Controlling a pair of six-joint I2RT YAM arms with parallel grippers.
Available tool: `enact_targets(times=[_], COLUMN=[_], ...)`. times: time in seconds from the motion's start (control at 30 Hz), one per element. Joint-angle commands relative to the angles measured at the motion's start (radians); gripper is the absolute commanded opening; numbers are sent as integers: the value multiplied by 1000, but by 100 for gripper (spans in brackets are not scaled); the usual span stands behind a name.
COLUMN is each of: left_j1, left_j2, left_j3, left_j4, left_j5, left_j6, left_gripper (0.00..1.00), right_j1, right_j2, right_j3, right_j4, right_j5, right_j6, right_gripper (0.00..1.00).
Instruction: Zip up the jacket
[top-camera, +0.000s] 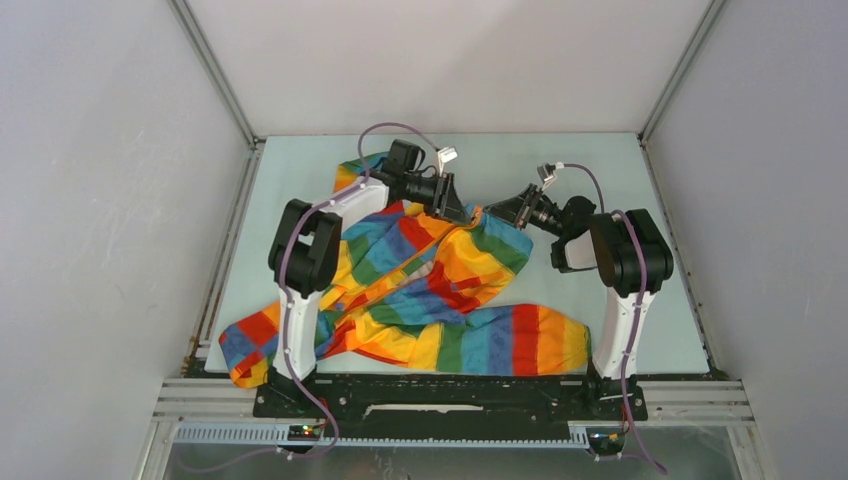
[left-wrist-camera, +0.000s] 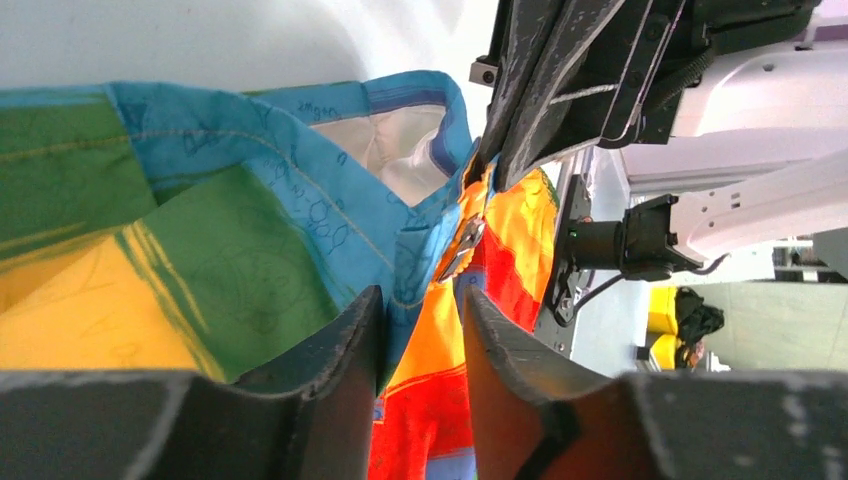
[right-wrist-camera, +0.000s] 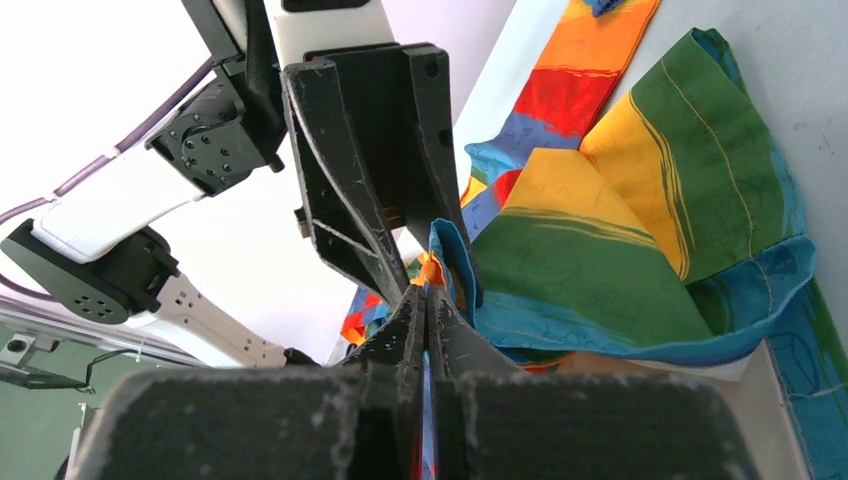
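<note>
The rainbow-striped jacket (top-camera: 440, 280) lies crumpled across the table, one sleeve stretched along the near edge. Both grippers meet at its far end. My right gripper (top-camera: 498, 212) (right-wrist-camera: 427, 295) is shut on the jacket's edge, and a thin sliver of blue and red fabric shows between its pressed fingers. My left gripper (top-camera: 462, 210) (left-wrist-camera: 420, 300) is open. The blue hem and the orange zipper strip (left-wrist-camera: 440, 340) run through the gap between its fingers. A small metal zipper pull (left-wrist-camera: 462, 245) hangs just beyond the left fingertips, below the right gripper's black fingers (left-wrist-camera: 530, 110).
The pale green table (top-camera: 560, 170) is enclosed by white walls with metal frame posts at the back corners. A black base rail (top-camera: 450, 395) runs along the near edge. Folded green and yellow fabric (right-wrist-camera: 600, 270) bunches beside the right gripper.
</note>
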Motion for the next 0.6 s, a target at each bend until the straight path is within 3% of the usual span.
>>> enact_targets(times=[0.0, 0.03, 0.07, 0.1, 0.13, 0.23, 0.57], left_j1=[-1, 0, 1, 2, 3, 3, -59], left_j2=[-135, -152, -170, -188, -209, -294, -529], left_j3=[-66, -84, -101, -124, -150, -237, -506], left_j4=[35, 39, 44, 60, 68, 77, 295], left_j5=[-79, -97, -115, -129, -146, -268, -603], left_j6=[-53, -64, -81, -101, -116, -164, -529], left_gripper=[43, 46, 63, 71, 72, 73, 55], right_j1=[2, 4, 4, 5, 5, 5, 6], right_j2=[-52, -50, -50, -50, -50, -49, -55], right_j3=[10, 11, 12, 12, 12, 12, 12], right_j4=[77, 78, 77, 77, 77, 78, 78], right_j5=[27, 26, 26, 25, 25, 23, 15], right_j6=[-28, -28, -28, -29, -30, -30, -26], right_gripper=[0, 0, 0, 0, 0, 0, 0])
